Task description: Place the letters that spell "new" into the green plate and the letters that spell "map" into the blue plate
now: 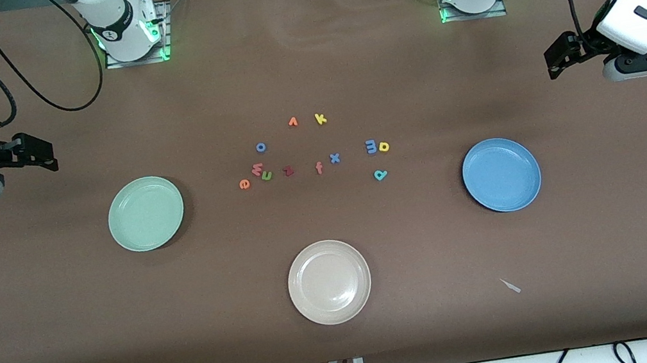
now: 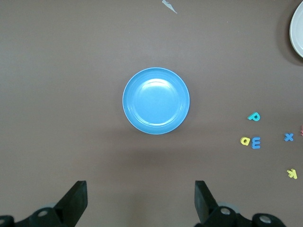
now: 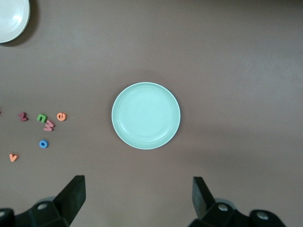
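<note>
We count three plates on the brown table: the green plate toward the right arm's end, the blue plate toward the left arm's end, and a cream-white plate between them, nearer the front camera; all three hold nothing. Twelve small foam letters lie loose between the green and blue plates. Three spell "new": the orange e, the pink w and the green n, the w and n touching, the e just beside them. Three spell "map": the blue-violet m touching the yellow a, and the teal p near them, closer to the front camera. The other six are a dark red z, a salmon f, a blue x, a blue o, an orange v and a yellow k, so twelve in all. The left gripper hangs with jaws spread wide and empty, the blue plate straight ahead of its jaws and the m, a, p off to one side. The right gripper likewise has jaws spread and empty, the green plate ahead of them, the n, e, w off to the side. A small pale scrap lies near the blue plate.
</note>
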Robot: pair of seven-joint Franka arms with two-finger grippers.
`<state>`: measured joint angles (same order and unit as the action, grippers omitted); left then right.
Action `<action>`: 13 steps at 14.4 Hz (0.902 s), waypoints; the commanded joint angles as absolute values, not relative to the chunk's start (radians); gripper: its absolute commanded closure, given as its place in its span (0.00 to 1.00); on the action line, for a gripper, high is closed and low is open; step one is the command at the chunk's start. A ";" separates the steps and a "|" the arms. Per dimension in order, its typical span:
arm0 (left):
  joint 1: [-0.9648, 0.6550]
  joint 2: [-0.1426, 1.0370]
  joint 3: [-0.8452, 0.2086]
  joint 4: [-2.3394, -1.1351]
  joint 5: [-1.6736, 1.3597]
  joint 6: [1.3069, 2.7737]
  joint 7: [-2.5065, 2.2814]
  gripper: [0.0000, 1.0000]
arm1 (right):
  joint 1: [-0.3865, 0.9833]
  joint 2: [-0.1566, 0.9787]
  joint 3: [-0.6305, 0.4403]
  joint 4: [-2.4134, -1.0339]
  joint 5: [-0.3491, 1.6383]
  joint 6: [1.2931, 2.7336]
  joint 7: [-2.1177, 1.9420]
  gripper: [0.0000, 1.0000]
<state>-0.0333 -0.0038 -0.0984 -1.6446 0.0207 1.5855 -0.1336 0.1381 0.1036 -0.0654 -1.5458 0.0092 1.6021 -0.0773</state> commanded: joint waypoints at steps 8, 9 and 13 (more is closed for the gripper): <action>-0.043 0.002 -0.101 -1.631 0.037 1.569 -0.120 0.00 | 0.141 0.094 -0.064 -1.545 0.008 1.586 -0.067 0.00; -0.048 0.003 -0.101 -1.631 0.037 1.569 -0.121 0.00 | 0.143 0.092 -0.064 -1.545 0.008 1.588 -0.067 0.00; -0.049 0.005 -0.101 -1.631 0.029 1.571 -0.121 0.00 | 0.141 0.094 -0.064 -1.545 0.008 1.586 -0.067 0.00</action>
<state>-0.0419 -0.0020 -0.1055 -1.6446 0.0207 1.5855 -0.1336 0.1381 0.1036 -0.0654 -1.5458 0.0092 1.6007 -0.0773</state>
